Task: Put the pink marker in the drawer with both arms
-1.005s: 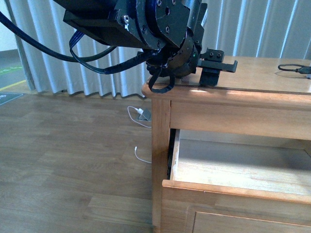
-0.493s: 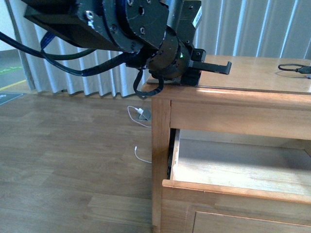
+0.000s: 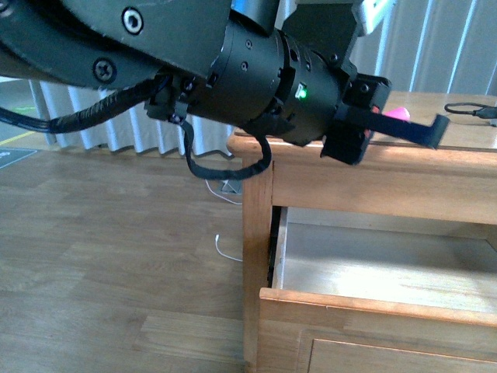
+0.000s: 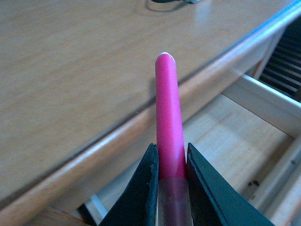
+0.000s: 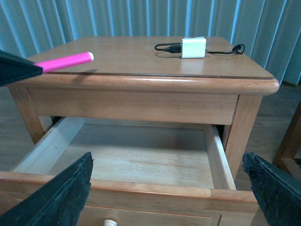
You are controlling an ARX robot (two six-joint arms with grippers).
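My left gripper [image 4: 170, 148] is shut on the pink marker [image 4: 167, 113], which sticks out straight from between the two black fingers [image 4: 146, 188]. In the front view the left gripper [image 3: 419, 130] reaches along the front edge of the cabinet top, and the marker's pale pink end [image 3: 398, 113] shows above it. The right wrist view shows the marker [image 5: 66, 61] held level over the top's corner. Below it the drawer [image 5: 141, 187] stands pulled out, its wooden floor bare and its knob [image 5: 109, 222] at the front. My right gripper [image 5: 167, 157] is open, facing the drawer from the front.
A white box [image 5: 194, 47] with a black cable [image 5: 164, 47] lies at the back of the cabinet top [image 5: 141, 59]. The same cable [image 3: 470, 111] shows at the top's right end. White cables [image 3: 221, 186] lie on the wooden floor left of the cabinet. Curtains hang behind.
The left arm has swung toward the camera and to the right. Its gripper now reaches further right along the cabinet top's front edge, and the marker's pink end has come into view.
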